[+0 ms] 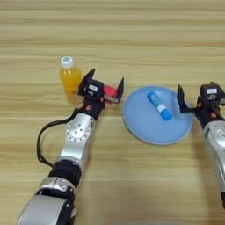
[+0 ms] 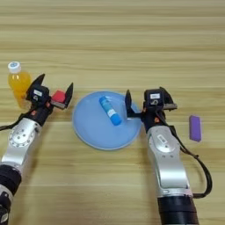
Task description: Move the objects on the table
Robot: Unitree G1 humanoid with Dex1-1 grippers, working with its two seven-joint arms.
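The plate (image 2: 94, 127) lies mid-table (image 1: 132, 26) with the tube (image 2: 110, 110) lying on it. The cube (image 1: 110, 92) sits just left of the plate, the bottle (image 1: 70, 79) further left, the block (image 2: 195, 128) well right.

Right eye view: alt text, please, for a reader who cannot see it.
The left gripper brackets a small red cube beside an orange bottle; the open right gripper hovers beside a light-blue plate holding a blue tube.

Bright even light, soft shadows, slight blur
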